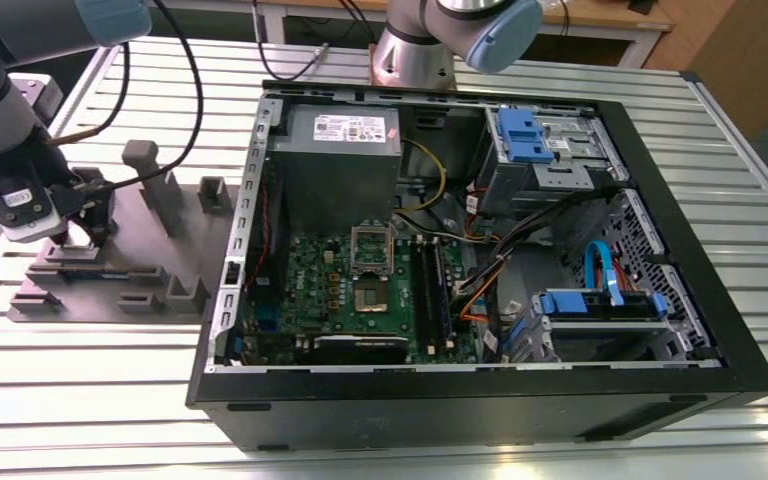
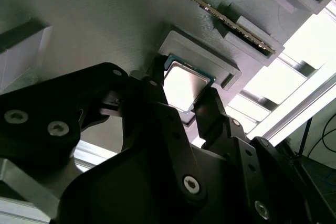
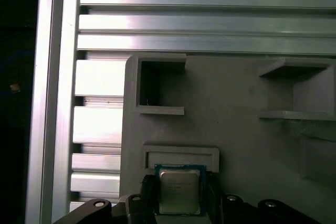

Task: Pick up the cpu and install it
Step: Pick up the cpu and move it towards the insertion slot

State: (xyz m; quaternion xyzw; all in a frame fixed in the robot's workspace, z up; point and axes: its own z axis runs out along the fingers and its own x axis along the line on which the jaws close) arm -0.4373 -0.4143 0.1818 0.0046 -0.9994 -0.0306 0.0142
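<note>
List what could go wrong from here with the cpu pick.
1. The claw flanks the cpu on its thin edges; an off-centre grip could tilt or drop it.
2. The cpu sits in a shallow pocket of the grey fixture; a skewed lift may catch the rim.
3. The motherboard lies deep in the case beside loose cables; the arm could snag them.

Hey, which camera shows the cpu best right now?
The first wrist view: the cpu faces the camera squarely, its metal top nearly whole. The second wrist view shows it slanted and washed by glare. In the exterior view the gripper hangs over the grey fixture, the chip too small to tell.
</note>
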